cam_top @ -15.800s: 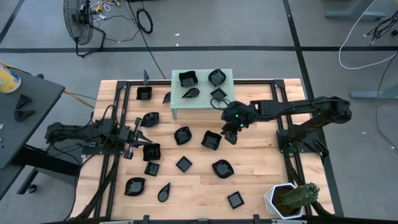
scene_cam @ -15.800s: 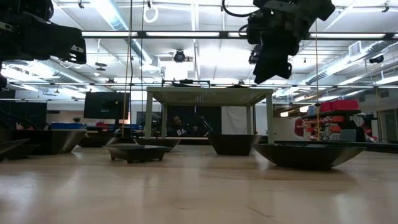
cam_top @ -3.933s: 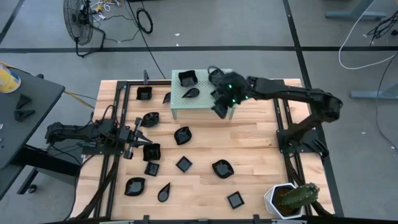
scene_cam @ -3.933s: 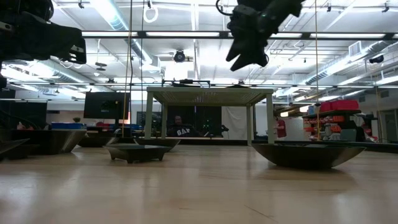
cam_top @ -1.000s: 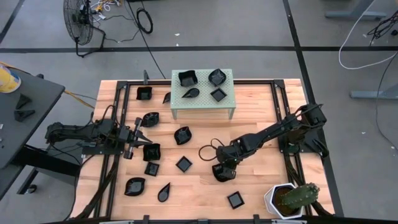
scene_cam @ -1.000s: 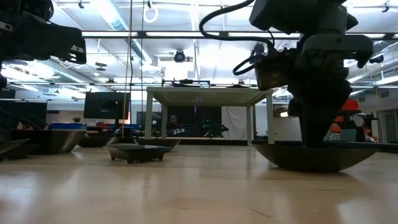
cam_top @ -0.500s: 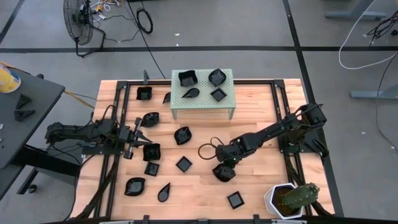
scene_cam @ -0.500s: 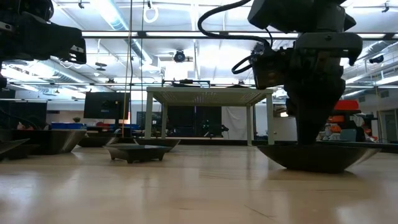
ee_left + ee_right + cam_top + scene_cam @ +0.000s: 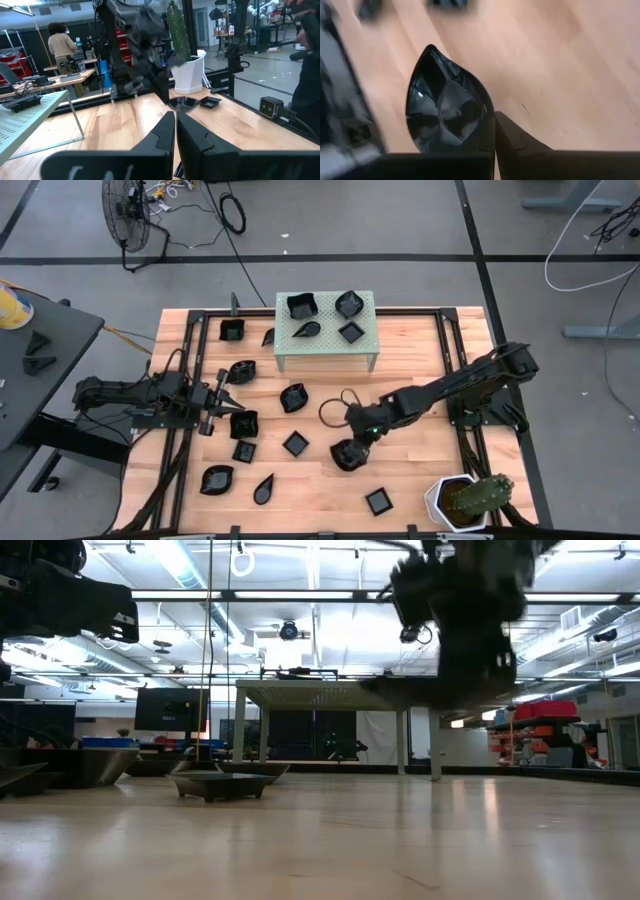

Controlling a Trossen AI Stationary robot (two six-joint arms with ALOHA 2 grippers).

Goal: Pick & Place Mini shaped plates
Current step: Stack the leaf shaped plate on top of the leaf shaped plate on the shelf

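My right gripper (image 9: 352,446) is above the middle of the table, shut on a glossy black leaf-shaped mini plate (image 9: 445,112) that hangs off the wood (image 9: 440,690). Several more mini shaped plates lie flat on the table (image 9: 296,443), and several sit on top of the pale green stand (image 9: 324,330). My left gripper (image 9: 226,405) waits shut at the table's left, level, next to a dark plate (image 9: 244,423) and touching nothing. My right gripper pinches the leaf-shaped plate's raised rim (image 9: 490,120) on one long side, near one end. One finger is over the hollow and one is outside. The fingers slant down from above, from the table's right. The plate is lifted clear of the table.
A white hexagonal pot with a cactus (image 9: 465,498) stands at the near right corner, with a small square plate (image 9: 378,501) beside it. The black frame rails (image 9: 455,380) run along the table's sides. Bare wood lies between the stand and the right arm.
My right gripper has risen from the table with the leaf-shaped plate, rolling its wrist and drifting a little toward the table's left. The plate, which lay on the wood a second ago, now hangs clear above it.
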